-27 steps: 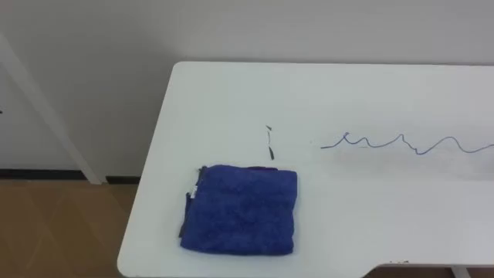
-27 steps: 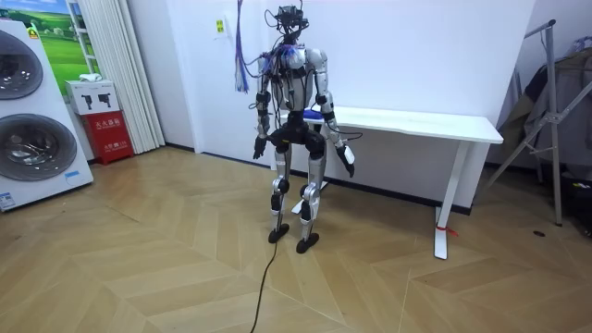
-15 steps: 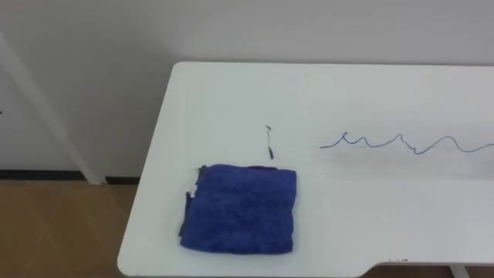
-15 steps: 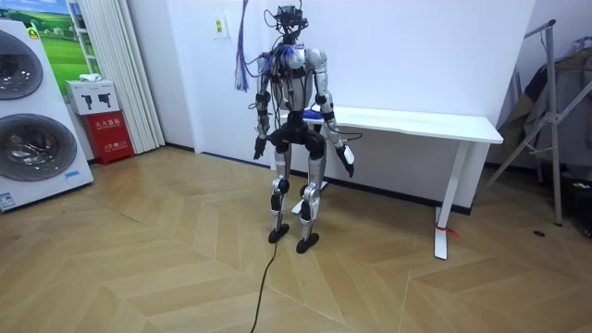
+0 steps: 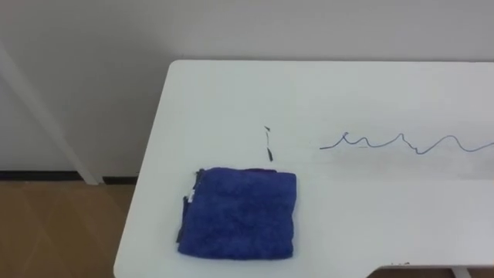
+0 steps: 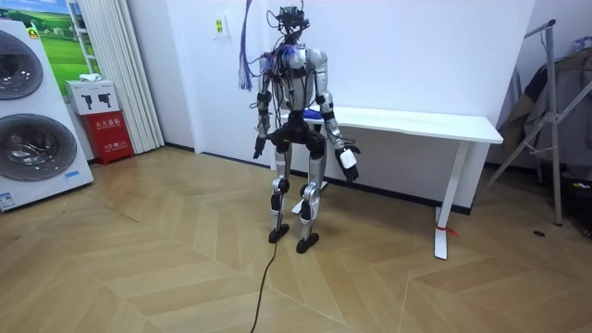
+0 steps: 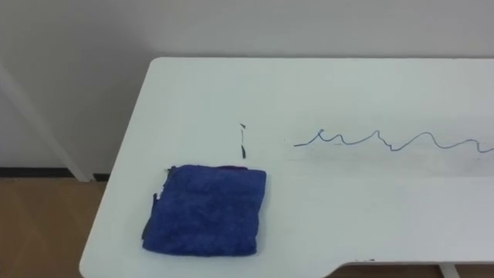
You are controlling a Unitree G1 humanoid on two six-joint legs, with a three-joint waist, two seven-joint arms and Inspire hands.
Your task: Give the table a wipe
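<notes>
- A folded blue terry cloth lies on the white worktop, near its left end.
- The left hand and right hand hang at hip height; spread or curled, cannot tell.

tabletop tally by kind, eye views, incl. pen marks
Blue folded cloth: 1
Blue wavy pen line: 1
Short dark mark: 1
Total: 3
</notes>
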